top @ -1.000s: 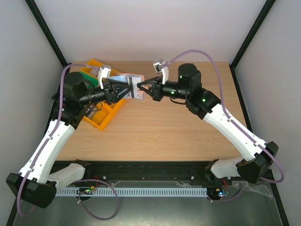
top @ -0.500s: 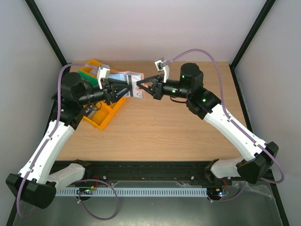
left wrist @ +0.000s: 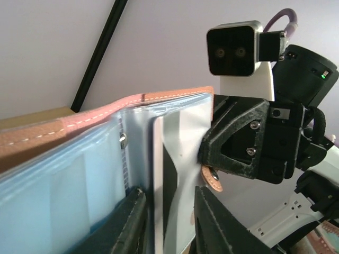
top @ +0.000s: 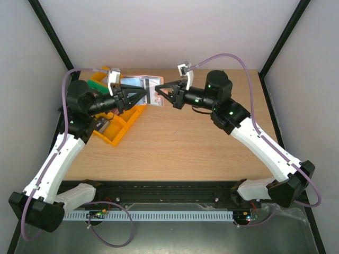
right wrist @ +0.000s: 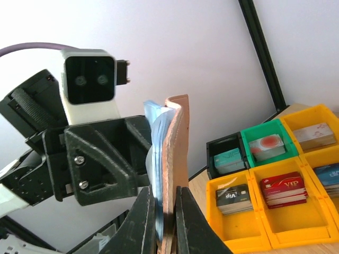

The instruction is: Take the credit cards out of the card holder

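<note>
My left gripper (left wrist: 169,198): jaws flank white, black-striped credit card (left wrist: 177,159); cannot tell if clamped. Aloft between arms: card holder (left wrist: 79,124), spread open for access. My right gripper (right wrist: 164,211): clenched on its leather cover, bracing against pull.

white arm shells (top: 53,164), black joints (top: 220,87), purple cables (top: 228,55), green lights (top: 211,85)

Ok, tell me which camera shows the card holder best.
The left wrist view: the card holder fills the frame, open toward the lens, its clear sleeves and a dark-striped white card showing. The right wrist view catches only its thin edge. The top view shows it small, with less inner detail.
</note>
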You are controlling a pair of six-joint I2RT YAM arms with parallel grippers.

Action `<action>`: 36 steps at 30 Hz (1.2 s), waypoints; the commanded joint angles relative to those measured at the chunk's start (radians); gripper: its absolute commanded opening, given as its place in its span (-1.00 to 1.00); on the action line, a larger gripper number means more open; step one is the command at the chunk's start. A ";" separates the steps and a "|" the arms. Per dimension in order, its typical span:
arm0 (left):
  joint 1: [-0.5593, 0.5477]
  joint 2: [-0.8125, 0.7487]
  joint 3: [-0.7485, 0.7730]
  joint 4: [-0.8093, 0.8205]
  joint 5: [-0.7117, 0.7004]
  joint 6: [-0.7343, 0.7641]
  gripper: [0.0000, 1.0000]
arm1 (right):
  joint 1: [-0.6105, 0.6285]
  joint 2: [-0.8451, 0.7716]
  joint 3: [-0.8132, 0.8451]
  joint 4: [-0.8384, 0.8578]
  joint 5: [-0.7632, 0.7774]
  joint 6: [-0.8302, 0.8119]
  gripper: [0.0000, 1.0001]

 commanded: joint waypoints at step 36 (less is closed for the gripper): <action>-0.065 -0.175 -0.077 0.079 0.109 0.123 -0.95 | 0.006 0.134 -0.059 0.237 -0.049 0.016 -0.97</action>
